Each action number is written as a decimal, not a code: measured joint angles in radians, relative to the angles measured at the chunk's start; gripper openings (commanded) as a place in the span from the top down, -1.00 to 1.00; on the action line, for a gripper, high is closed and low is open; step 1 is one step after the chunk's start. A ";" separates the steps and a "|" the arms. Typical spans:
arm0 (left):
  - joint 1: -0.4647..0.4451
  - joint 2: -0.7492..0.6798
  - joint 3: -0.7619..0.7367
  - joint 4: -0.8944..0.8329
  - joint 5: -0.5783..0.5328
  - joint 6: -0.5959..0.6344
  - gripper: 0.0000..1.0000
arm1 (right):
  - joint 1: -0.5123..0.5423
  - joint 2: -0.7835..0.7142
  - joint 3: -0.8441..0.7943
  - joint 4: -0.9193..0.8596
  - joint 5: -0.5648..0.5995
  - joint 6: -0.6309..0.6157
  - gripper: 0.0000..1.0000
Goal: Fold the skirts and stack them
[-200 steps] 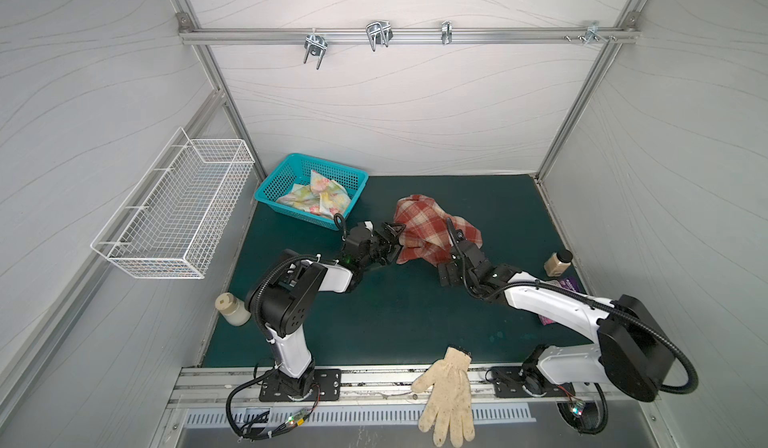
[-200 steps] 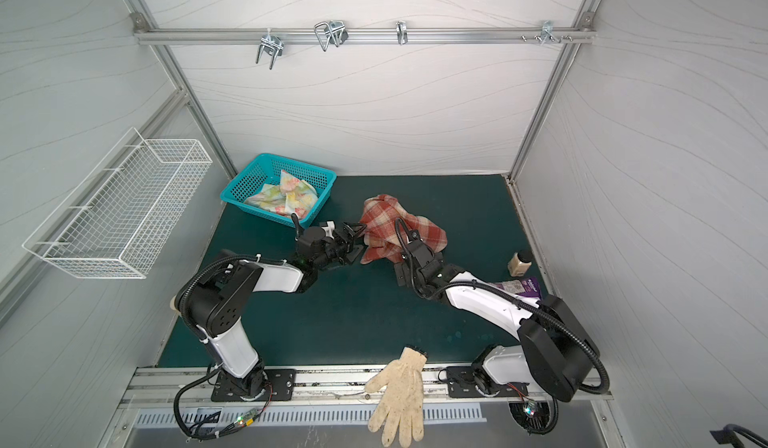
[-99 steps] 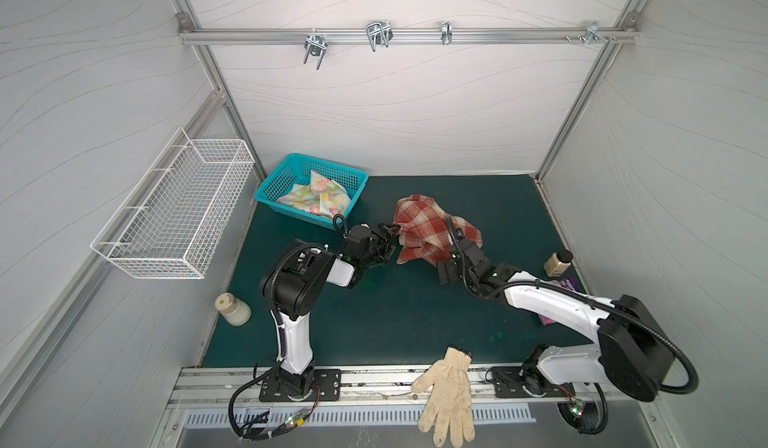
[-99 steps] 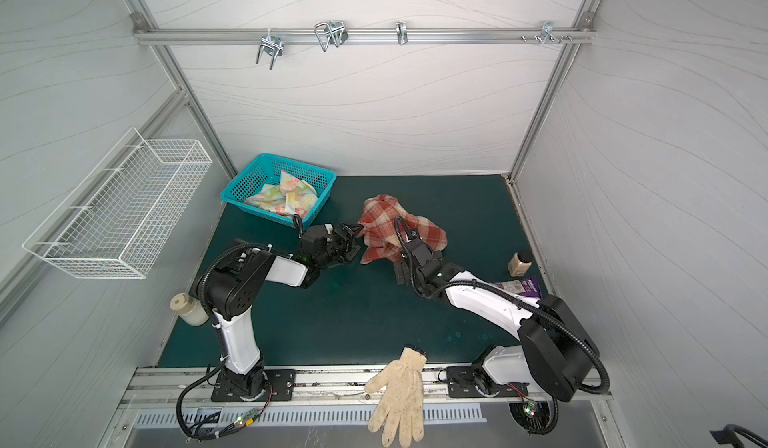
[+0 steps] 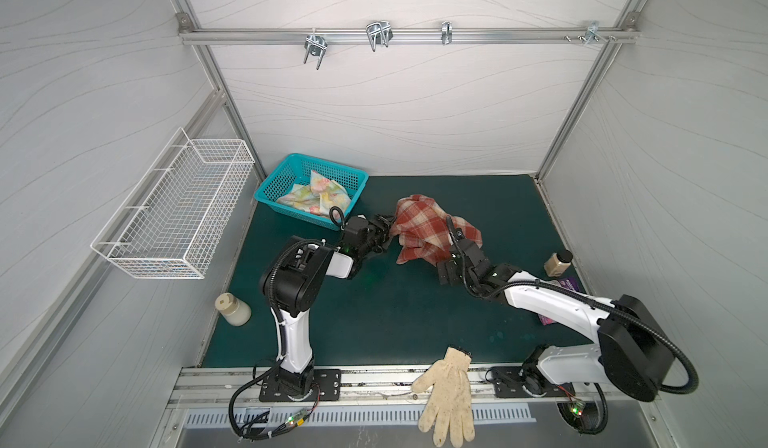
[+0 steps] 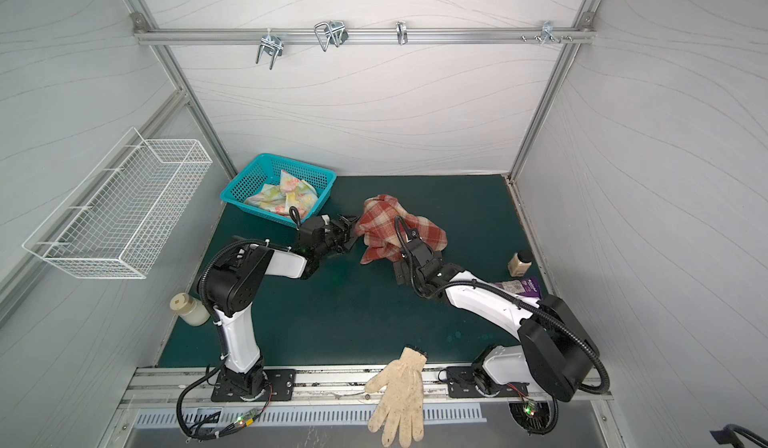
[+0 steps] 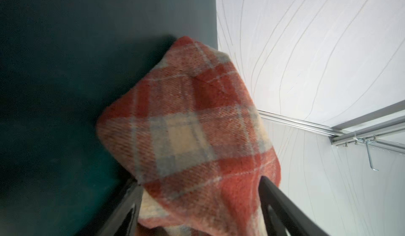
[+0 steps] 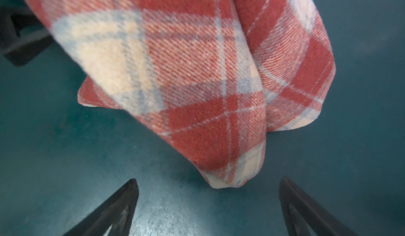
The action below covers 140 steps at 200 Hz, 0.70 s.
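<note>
The rust-red and cream plaid skirt [image 5: 424, 230] [image 6: 386, 225] lies bunched on the green mat near the back. At its left edge is my left gripper [image 5: 388, 227] [image 6: 351, 225] [image 7: 199, 181], open, with a thick fold of the plaid skirt [image 7: 192, 125] filling the space between its fingers. My right gripper [image 5: 444, 273] [image 6: 401, 271] [image 8: 208, 186] stands open at the near right corner of the plaid skirt [image 8: 197, 70], its tips just short of the cloth. The pastel floral skirt [image 5: 316, 194] [image 6: 282, 194] lies crumpled inside the teal basket [image 5: 299, 216] [image 6: 257, 211].
A cream knitted glove [image 5: 446, 396] [image 6: 399, 392] lies over the front rail. A cream bottle [image 5: 232, 308] rests on the mat at its left edge. A small jar [image 5: 557, 261] and a purple packet [image 5: 567, 286] sit at the right. A white wire basket [image 5: 174, 217] hangs on the left wall.
My left arm has swung its elbow in and pushed its gripper onto the plaid skirt's left edge, and its jaws have narrowed a little. The right arm has not moved.
</note>
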<state>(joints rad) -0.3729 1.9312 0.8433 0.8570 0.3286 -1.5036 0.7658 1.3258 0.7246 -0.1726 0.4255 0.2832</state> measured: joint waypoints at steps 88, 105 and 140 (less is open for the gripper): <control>0.000 0.042 0.061 -0.038 0.039 -0.019 0.00 | 0.000 0.020 -0.003 0.011 -0.015 0.003 -0.87; 0.000 0.042 0.061 -0.040 0.050 -0.021 0.18 | 0.000 0.040 -0.004 0.015 -0.018 0.004 -0.80; 0.000 0.050 0.082 -0.046 0.076 -0.023 0.38 | 0.000 0.092 -0.004 0.027 -0.017 0.003 -0.77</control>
<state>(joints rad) -0.3733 1.9808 0.9253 0.8112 0.4049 -1.5269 0.7658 1.4178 0.7204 -0.1452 0.4084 0.2863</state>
